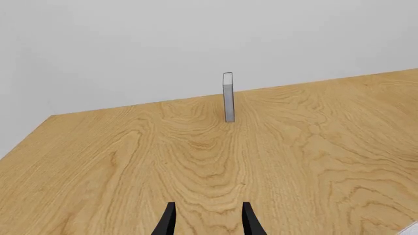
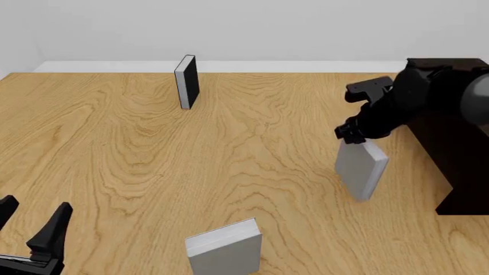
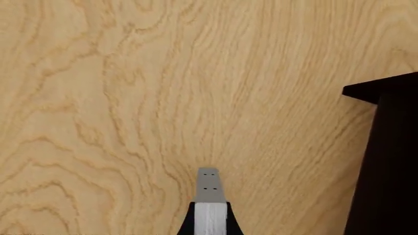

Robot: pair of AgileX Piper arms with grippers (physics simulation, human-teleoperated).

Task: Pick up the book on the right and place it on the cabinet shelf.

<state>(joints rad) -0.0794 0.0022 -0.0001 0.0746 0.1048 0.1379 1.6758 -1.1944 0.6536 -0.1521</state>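
over the right side of the tabletop (image 2: 114, 160), the book (image 2: 361, 167) hangs tilted, its top edge clamped in the right hand (image 2: 353, 136) and its lower corner off the wood, or so it looks from the front view. its cover is plain light grey and its page edges are white. the right wrist view shows the same book (image 3: 210, 208) edge-on between the two dark fingers (image 3: 188, 224), which press on its two covers, with bare wood grain beyond it.

just to the right of the book stands the cabinet (image 2: 458, 154), very dark brown, nearly black; the right arm reaches across in front of its upper part. the book is near the cabinet but not touching it. the shelf itself cannot be made out from these views. in the right wrist view one corner of the cabinet (image 3: 385, 161) fills the side of the picture.

a black-covered book (image 2: 186, 81) stands upright at the far edge of the tabletop, well apart. a thicker grey book (image 2: 224, 247) stands near the front edge.

the left hand (image 2: 34, 220) sits low at the near left corner, fingers apart and holding nothing.
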